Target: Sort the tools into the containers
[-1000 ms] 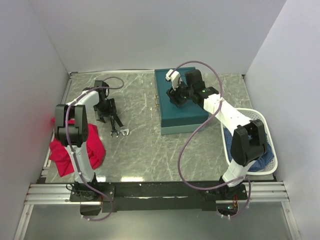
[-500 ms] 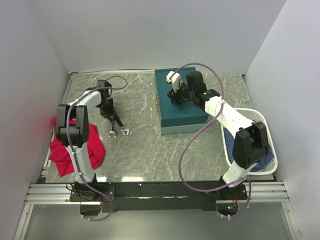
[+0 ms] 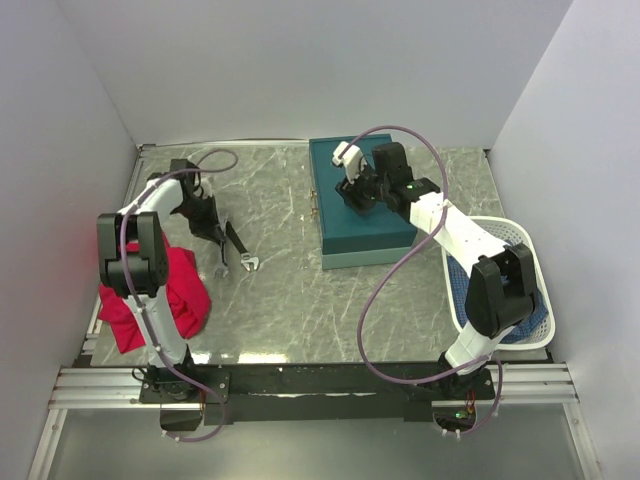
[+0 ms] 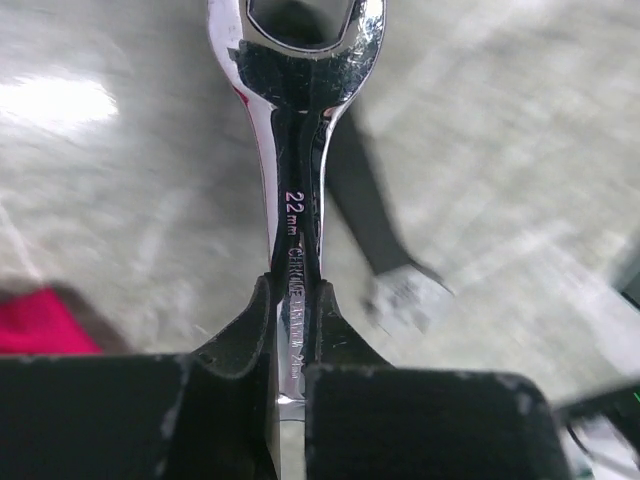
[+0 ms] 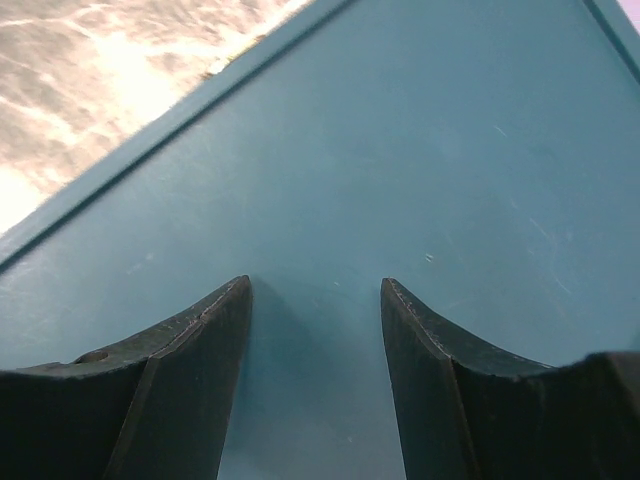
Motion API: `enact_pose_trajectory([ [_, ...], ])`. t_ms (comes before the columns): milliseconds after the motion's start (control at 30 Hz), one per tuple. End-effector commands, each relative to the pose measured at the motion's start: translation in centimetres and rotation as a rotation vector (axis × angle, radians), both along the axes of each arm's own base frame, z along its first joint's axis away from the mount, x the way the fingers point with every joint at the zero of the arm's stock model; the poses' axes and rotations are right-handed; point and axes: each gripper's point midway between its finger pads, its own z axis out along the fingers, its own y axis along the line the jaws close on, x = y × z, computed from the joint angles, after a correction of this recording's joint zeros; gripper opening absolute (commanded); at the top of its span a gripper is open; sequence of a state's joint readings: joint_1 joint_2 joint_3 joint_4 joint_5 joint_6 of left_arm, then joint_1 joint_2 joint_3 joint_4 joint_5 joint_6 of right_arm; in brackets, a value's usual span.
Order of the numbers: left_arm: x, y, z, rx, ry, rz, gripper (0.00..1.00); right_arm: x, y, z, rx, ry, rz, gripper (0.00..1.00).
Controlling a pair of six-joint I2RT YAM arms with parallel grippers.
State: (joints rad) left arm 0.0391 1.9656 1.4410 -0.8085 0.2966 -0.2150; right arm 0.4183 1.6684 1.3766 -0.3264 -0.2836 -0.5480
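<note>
The left gripper (image 4: 292,300) is closed tight on a silver wrench (image 4: 295,150). Its two black fingers (image 4: 245,330) pinch the flat shank edge-on with no gap to either side, and the open-end head sticks out past the fingertips. The shank is stamped "22 mm"; the smaller line of lettering below it seems to begin "CHROME", but the rest disappears between the fingers and cannot be read. From above, this gripper hangs over the left half of the marbled table (image 3: 300,300), near the back. Just beside it a dark-handled tool (image 3: 238,245) with a silver head lies on the marble, and a red cloth (image 3: 180,295) is bunched at the table's left edge. The right gripper (image 5: 315,300) is moderately open and holds nothing, its curved dark fingers spread over the flat closed lid of the teal box (image 5: 400,150). They cast a shadow on the lid, but whether they touch it cannot be told. No writing shows on the lid. The white basket (image 3: 525,240), with blue lining inside, stands at the right edge of the table, just beside the box.
</note>
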Motion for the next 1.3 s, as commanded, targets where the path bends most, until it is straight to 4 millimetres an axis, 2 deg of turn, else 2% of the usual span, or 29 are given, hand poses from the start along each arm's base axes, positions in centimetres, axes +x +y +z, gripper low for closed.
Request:
enact_pose_trajectory([
  [0,2.3,-5.3,10.2,-0.250,-0.237,-0.148,0.01,0.4,-2.6,1.6,-0.077,-0.051,-0.097,0.62],
  [67,3.6,-6.9,13.0,-0.338,-0.316,-0.188,0.01,1.3,-3.7,2.8,-0.091,-0.105,-0.166,0.62],
  [100,3.9,-8.7,14.9,-0.400,-0.355,-0.231,0.01,1.5,-4.3,3.2,-0.094,-0.122,-0.198,0.62],
  [167,4.4,-10.6,17.1,-0.453,-0.423,-0.275,0.01,2.4,-5.8,5.1,-0.094,-0.187,-0.284,0.63],
  [200,5.3,-11.5,18.7,-0.489,-0.481,-0.277,0.01,2.7,-6.7,5.8,-0.086,-0.202,-0.327,0.63],
  [267,5.8,-14.1,20.2,-0.531,-0.523,-0.323,0.01,3.2,-8.4,7.1,-0.090,-0.237,-0.410,0.66],
  [300,6.8,-15.2,22.2,-0.552,-0.568,-0.327,0.01,3.4,-9.1,7.8,-0.076,-0.246,-0.443,0.69],
  [333,6.7,-17.0,23.0,-0.584,-0.574,-0.354,0.01,3.7,-10.5,8.5,-0.068,-0.257,-0.492,0.75],
  [367,7.4,-18.0,22.7,-0.607,-0.559,-0.353,0.01,3.7,-11.4,8.8,-0.045,-0.252,-0.538,0.76],
  [400,8.0,-19.1,24.8,-0.645,-0.582,-0.345,0.01,3.9,-12.2,9.6,-0.020,-0.257,-0.575,0.77],
  [433,8.2,-20.8,25.6,-0.663,-0.603,-0.369,0.01,3.8,-14.0,9.7,-0.006,-0.239,-0.632,0.79],
  [467,8.7,-21.8,25.5,-0.669,-0.605,-0.377,0.01,3.8,-14.8,9.9,0.041,-0.212,-0.677,0.80],
  [500,9.0,-22.6,27.3,-0.676,-0.652,-0.396,0.01,3.8,-15.4,10.7,0.068,-0.207,-0.698,0.80],
  [533,9.0,-23.8,28.3,-0.692,-0.683,-0.413,0.01,3.4,-16.9,10.3,0.068,-0.168,-0.733,0.80],
  [633,9.3,-26.0,29.9,-0.782,-0.690,-0.412,0.01,2.4,-17.5,9.8,0.102,-0.100,-0.729,0.80],
  [700,8.8,-27.2,29.1,-0.865,-0.608,-0.404,0.01,1.8,-17.6,8.9,0.110,-0.068,-0.718,0.80],
  [767,8.5,-28.6,28.6,-0.953,-0.579,-0.441,0.01,1.0,-17.5,9.0,0.118,-0.064,-0.707,0.80],
  [833,7.7,-29.6,27.9,-1.036,-0.464,-0.423,0.01,0.0,-17.4,8.6,0.125,-0.051,-0.698,0.79],
  [867,8.0,-30.0,27.3,-1.054,-0.453,-0.422,0.01,-0.3,-17.3,8.6,0.131,-0.048,-0.699,0.79],
  [967,8.7,-30.8,27.3,-1.026,-0.471,-0.380,0.01,-1.4,-17.0,8.1,0.142,-0.032,-0.677,0.79],
  [1067,9.1,-31.1,26.4,-0.948,-0.464,-0.321,0.01,-2.0,-17.0,7.5,0.144,-0.026,-0.669,0.79],
  [1200,9.4,-31.2,23.8,-0.926,-0.391,-0.265,0.01,-2.0,-16.4,6.7,0.164,-0.002,-0.656,0.79],
  [1267,9.8,-31.2,22.6,-0.890,-0.374,-0.231,0.01,-1.9,-16.0,6.9,0.180,0.000,-0.644,0.79],
])
